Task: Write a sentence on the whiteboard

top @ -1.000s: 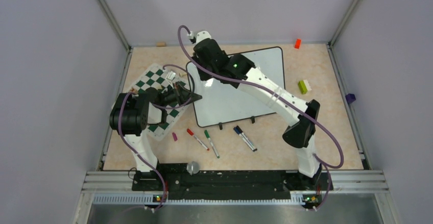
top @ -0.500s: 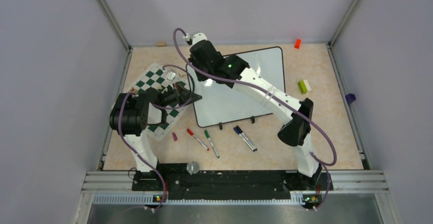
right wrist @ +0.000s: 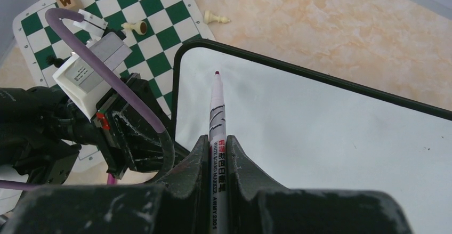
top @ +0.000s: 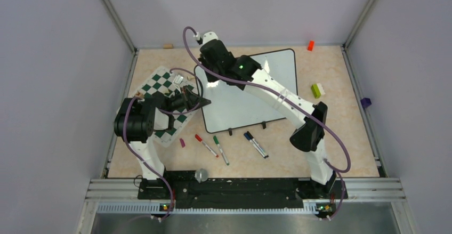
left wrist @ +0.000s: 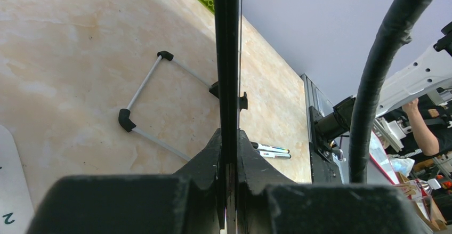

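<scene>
The whiteboard (top: 250,98) is held up above the table, its surface glossy and bare where it shows; no sentence is visible on it. My right gripper (top: 209,66) hovers over the board's far left corner, shut on a white marker (right wrist: 216,117). The marker's purple tip (right wrist: 216,73) points at the whiteboard (right wrist: 320,132) just inside the black frame. My left gripper (top: 201,102) is shut on the board's left edge. In the left wrist view that edge (left wrist: 226,58) runs up edge-on between the jaws of the left gripper (left wrist: 229,140).
A green-and-white chess mat (top: 160,85) with a few pieces lies left of the board, under the left arm. Red (top: 205,144), green (top: 220,148) and blue (top: 256,144) markers and a purple cap (top: 182,143) lie near the front. Small bricks (top: 317,90) sit at the right.
The right arm has drawn slightly left, carrying the marker toward the board's far left corner. The left arm keeps its hold and has not moved.
</scene>
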Robot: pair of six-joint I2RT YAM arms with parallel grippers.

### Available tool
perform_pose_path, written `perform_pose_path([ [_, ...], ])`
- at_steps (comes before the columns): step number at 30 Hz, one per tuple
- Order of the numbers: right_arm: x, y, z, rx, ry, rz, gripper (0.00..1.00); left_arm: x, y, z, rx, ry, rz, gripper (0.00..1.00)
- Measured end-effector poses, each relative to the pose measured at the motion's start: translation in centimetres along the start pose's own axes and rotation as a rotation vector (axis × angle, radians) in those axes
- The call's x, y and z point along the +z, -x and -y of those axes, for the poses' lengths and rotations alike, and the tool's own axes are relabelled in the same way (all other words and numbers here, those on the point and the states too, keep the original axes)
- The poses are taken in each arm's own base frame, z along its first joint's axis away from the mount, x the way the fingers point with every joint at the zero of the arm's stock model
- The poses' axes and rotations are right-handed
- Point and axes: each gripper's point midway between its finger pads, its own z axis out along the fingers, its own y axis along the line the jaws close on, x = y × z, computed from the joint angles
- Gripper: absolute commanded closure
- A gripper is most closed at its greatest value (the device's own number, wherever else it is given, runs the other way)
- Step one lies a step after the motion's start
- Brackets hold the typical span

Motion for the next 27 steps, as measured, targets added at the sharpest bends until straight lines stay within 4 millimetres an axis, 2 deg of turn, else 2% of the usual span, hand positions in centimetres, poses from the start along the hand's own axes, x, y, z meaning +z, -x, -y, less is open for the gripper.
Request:
perform_pose_path([
  [14,0.5,0.6,0.4,0.007,-0.002,0.02,1.0,0.0,0.0,0.0,0.008,0.001,0.002,1.0],
  [27,1.2,0.2,0.1,0.005,0.003,0.012,1.0,0.0,0.0,0.0,0.0,0.005,0.002,1.0],
])
